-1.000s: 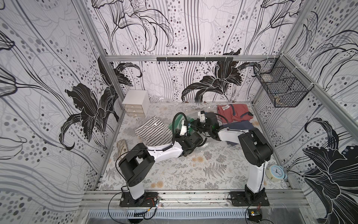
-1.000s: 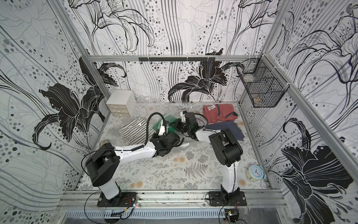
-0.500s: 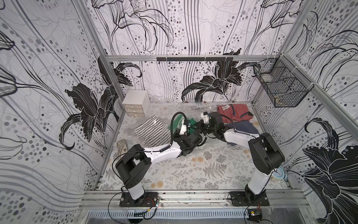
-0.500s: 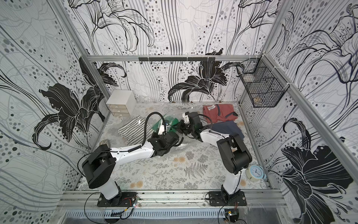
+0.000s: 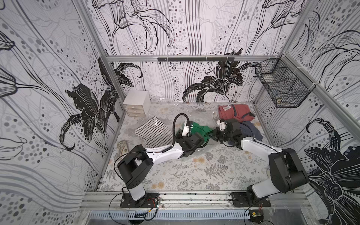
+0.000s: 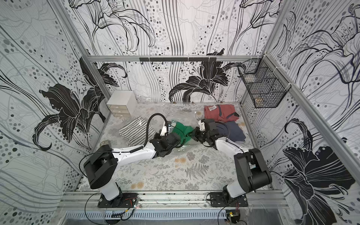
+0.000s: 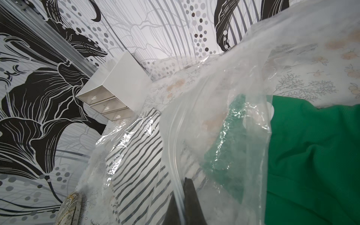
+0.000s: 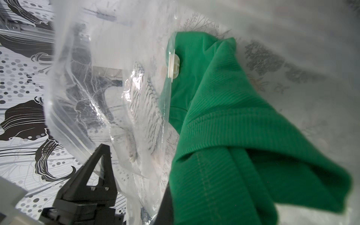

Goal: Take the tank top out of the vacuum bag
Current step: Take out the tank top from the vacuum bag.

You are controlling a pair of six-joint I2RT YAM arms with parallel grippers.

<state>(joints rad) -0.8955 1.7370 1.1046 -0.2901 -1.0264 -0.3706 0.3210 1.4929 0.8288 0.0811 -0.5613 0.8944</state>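
Pinching the edge of the clear vacuum bag (image 7: 204, 93) in the shut left jaws to hold it down in the middle of the table (image 5: 194, 171), and gripping the green tank top (image 5: 199, 129), partly inside it, in the shut right jaws, likely to pull it out to the right

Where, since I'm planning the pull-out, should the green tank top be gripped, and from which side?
Grip the tank top by its stitched hem, the bunched end that lies bare outside the vacuum bag. Come from the right arm's side: that thick fold gives a firm pinch, and the right gripper is shut on it.
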